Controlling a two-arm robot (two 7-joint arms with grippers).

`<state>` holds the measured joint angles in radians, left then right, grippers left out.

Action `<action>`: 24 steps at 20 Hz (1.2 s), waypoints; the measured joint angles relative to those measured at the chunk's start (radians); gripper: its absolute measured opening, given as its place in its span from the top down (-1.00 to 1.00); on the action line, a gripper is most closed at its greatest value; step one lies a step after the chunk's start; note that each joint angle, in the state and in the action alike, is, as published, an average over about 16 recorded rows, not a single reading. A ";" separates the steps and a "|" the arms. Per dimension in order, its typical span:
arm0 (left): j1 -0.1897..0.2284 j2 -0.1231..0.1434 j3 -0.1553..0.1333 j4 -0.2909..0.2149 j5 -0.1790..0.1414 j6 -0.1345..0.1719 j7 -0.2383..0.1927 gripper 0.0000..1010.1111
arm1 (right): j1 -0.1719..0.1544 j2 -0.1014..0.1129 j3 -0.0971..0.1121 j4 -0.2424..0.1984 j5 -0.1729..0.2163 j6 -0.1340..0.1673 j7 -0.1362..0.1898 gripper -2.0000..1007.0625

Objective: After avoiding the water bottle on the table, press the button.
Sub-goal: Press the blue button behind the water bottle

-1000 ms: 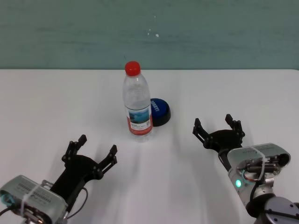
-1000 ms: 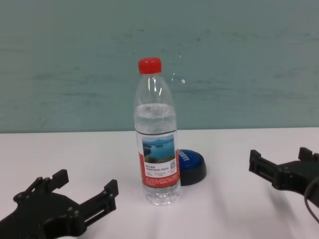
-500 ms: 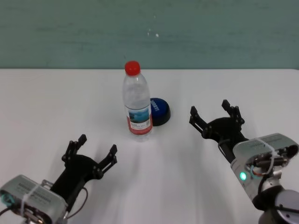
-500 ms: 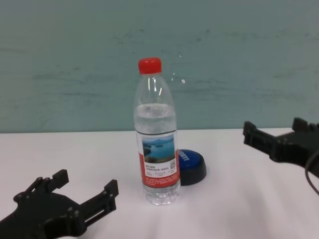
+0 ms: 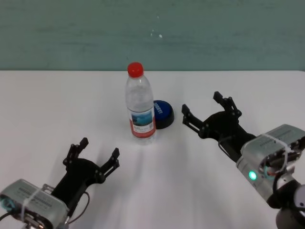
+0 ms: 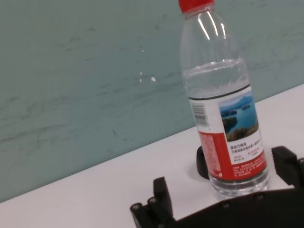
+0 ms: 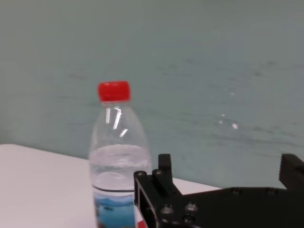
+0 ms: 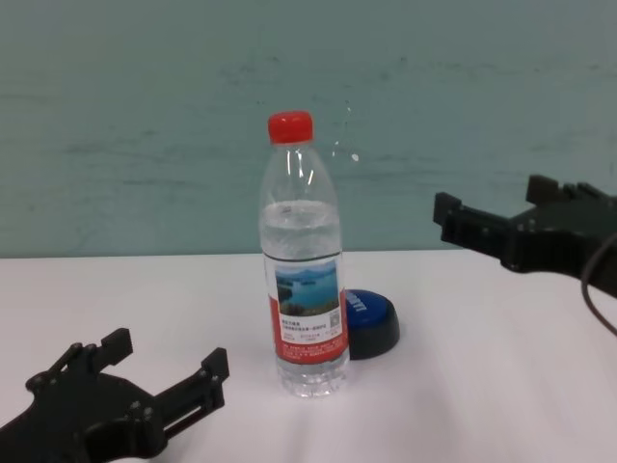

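bottle: tall clear plastic water bottle (image 5: 140, 101) with red screw cap and lake-photo label, upright mid-table
button: low round blue dome button (image 5: 162, 113) on black base ring, just behind-right of bottle, partly hidden by it
right gripper (image 5: 206, 113): black fingers spread apart, nothing held, raised off table, just right of button
left gripper (image 5: 93, 156): fingers apart, nothing held, low near front edge
table: plain white flat tabletop (image 5: 57, 105)

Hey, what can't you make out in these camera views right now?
- Button: the bottle hides its left part in head and chest views; in the left wrist view only a dark sliver shows.
- Button lettering: too small to read.
- Right gripper: one finger cut by the right wrist view's edge.
- Left gripper: parked, bottom-cut in chest view.
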<state>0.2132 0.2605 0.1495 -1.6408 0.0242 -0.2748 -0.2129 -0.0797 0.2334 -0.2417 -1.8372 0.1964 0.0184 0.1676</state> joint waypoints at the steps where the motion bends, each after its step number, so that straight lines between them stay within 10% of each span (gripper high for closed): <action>1: 0.000 0.000 0.000 0.000 0.000 0.000 0.000 -0.98 | -0.003 0.007 0.001 -0.012 0.002 0.007 0.011 -0.99; 15: 0.000 0.000 0.000 0.000 0.000 0.000 0.000 -0.98 | -0.075 0.114 0.019 -0.130 0.037 0.081 0.103 -0.99; 24: 0.000 0.000 0.000 0.000 0.000 0.000 0.000 -0.98 | -0.105 0.142 0.016 -0.126 0.060 0.085 0.115 -0.99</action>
<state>0.2132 0.2604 0.1494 -1.6408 0.0242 -0.2748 -0.2129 -0.1851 0.3756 -0.2257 -1.9630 0.2566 0.1031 0.2823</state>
